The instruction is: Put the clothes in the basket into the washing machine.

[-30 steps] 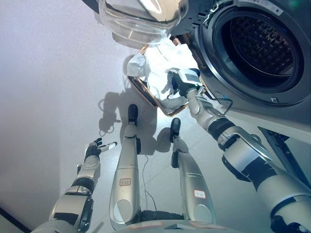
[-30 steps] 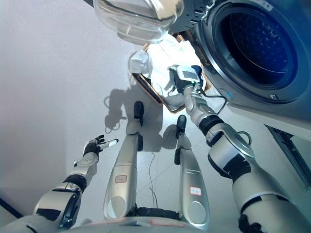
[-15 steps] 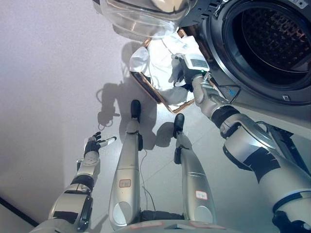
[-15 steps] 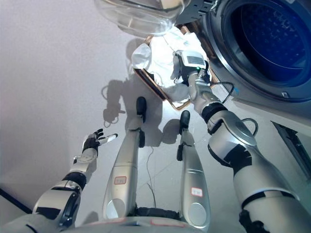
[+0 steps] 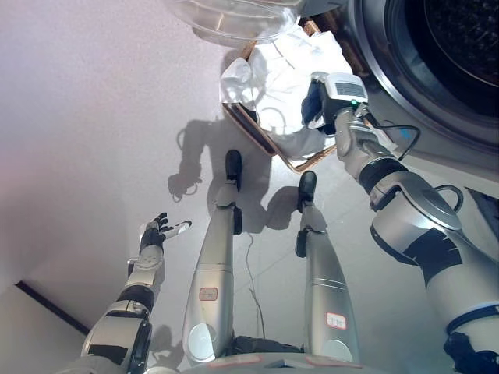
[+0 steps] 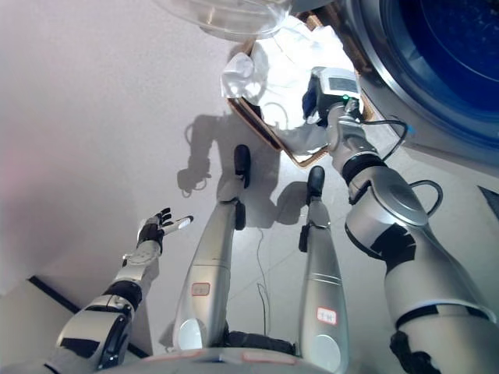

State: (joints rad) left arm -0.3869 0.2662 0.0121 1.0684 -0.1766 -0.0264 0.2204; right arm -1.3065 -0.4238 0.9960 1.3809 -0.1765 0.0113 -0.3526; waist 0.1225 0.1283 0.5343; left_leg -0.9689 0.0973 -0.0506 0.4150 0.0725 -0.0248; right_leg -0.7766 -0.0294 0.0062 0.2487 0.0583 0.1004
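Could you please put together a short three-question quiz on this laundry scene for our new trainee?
1. True or false: the washing machine has its door open.
2. Which hand is over the white clothes in the basket? A) left hand B) right hand C) neither
3. Fill in: the left hand hangs with its fingers spread above the bare ____.

Key
1. True: the drum shows and the glass door is swung out above the basket.
2. B: the right hand is down at the clothes; its fingers are hidden, so a grasp cannot be confirmed.
3. Floor, well apart from the basket.
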